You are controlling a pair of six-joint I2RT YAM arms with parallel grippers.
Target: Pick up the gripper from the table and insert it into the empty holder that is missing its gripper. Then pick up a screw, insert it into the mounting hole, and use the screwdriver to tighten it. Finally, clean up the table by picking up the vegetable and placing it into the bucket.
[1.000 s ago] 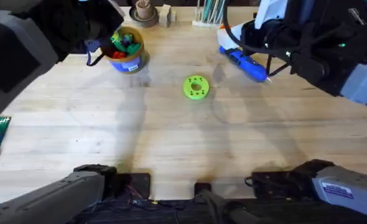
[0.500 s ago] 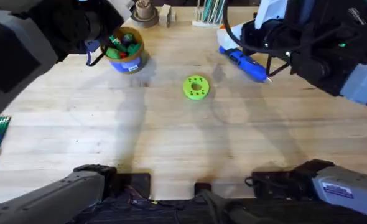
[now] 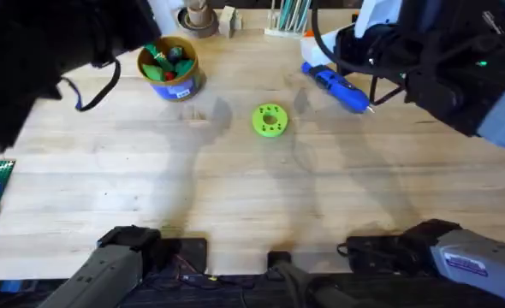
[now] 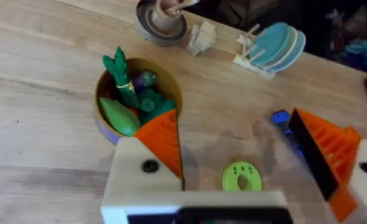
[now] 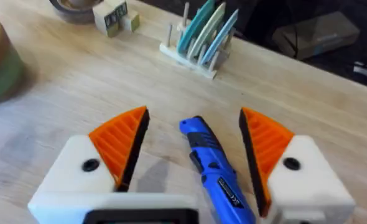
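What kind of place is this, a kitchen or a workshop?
Probably a robot test bench, not a kitchen: a wooden table holds a bucket of toy vegetables and a blue screwdriver, between two robot arms.

On my left gripper (image 4: 246, 155) I'm seeing white angular finger bases with orange ribbed wedge tips (image 4: 162, 140) — a dark round screw (image 4: 150, 165) sits in the near base. Same build on my right gripper (image 5: 193, 146): white blocks, orange ribbed pads (image 5: 122, 140), one dark screw (image 5: 90, 165) per side. Overhead, both arms read as black housings — a black cable (image 3: 94, 90) loops off the left arm just left of the bucket (image 3: 169, 67), and right of it the right arm carries white-grey shells, black cabling and a small green light (image 3: 484, 62).
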